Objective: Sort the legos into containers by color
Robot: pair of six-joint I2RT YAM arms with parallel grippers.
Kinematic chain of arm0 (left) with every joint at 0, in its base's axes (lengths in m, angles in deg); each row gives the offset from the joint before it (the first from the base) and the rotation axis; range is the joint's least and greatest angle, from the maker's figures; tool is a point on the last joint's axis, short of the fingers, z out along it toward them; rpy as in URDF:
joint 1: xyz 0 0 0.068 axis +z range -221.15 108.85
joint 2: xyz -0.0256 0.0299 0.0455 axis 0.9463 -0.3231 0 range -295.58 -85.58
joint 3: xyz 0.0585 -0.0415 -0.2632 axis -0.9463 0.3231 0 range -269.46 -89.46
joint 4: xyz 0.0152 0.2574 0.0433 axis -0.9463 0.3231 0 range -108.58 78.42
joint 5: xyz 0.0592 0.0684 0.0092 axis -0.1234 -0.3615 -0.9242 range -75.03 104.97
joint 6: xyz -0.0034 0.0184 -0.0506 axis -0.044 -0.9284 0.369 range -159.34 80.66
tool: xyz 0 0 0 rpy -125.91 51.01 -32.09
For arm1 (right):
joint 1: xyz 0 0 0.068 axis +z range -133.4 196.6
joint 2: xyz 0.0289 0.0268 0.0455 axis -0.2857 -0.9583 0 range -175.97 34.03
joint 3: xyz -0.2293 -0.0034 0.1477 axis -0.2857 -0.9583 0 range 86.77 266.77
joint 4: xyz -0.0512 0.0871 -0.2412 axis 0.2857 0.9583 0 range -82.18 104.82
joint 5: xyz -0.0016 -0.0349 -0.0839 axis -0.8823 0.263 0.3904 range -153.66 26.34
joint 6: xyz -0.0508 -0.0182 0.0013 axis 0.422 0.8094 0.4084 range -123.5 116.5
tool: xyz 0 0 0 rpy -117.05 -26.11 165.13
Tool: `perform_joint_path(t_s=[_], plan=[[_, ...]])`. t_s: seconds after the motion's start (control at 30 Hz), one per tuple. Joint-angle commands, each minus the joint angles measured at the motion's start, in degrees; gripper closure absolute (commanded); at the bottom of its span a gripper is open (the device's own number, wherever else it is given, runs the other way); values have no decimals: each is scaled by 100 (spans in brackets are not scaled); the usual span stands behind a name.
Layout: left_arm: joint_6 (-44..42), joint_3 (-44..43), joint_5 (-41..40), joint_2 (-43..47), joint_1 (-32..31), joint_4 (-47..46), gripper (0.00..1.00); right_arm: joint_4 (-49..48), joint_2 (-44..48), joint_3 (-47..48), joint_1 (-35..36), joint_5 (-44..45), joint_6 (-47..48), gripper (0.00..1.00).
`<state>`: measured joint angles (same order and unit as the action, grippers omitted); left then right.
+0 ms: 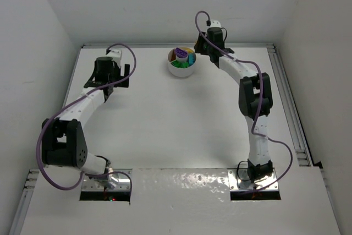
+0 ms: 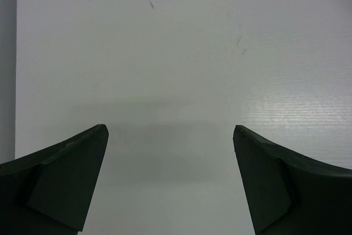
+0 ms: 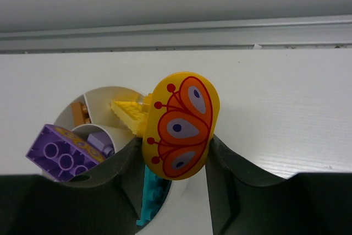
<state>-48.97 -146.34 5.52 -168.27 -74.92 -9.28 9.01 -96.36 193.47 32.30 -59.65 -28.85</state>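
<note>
1 lego, a yellow oval tile point(image 3: 181, 125) printed with orange wing markings, stands clamped between the fingers of the right pincer point(image 3: 175, 140). The fingers press on the tile's narrow sides, low down. Its long axis runs nearly upright, leaning a little to the right at the top.

The round white dish point(image 3: 102, 98) lies just below and to the left of the tile in the wrist view. The wedge holding the yellow bricks point(image 3: 129, 115) sits immediately left of the tile, closer than the wedges with the purple brick point(image 3: 61, 152) and the teal brick point(image 3: 148, 202). From above, this arm hangs at the dish's far right rim, so I judge that a short shift left would bring the tile over the yellow wedge.

The left pincer point(image 2: 169, 136) is spread wide and holds nothing, over bare table point(image 2: 181, 53), well apart from the dish.
</note>
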Motion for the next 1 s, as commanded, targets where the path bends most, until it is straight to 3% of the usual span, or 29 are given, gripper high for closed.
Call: perform_joint_path(t_s=[0.0,0.97], plan=[[-66,-130,14,34,-10,-235,5,-559,470,-52,47,152,126,100],[-153,-42,-57,184,-18,-306,4,-796,980,-1353,135,-164,-682,100]])
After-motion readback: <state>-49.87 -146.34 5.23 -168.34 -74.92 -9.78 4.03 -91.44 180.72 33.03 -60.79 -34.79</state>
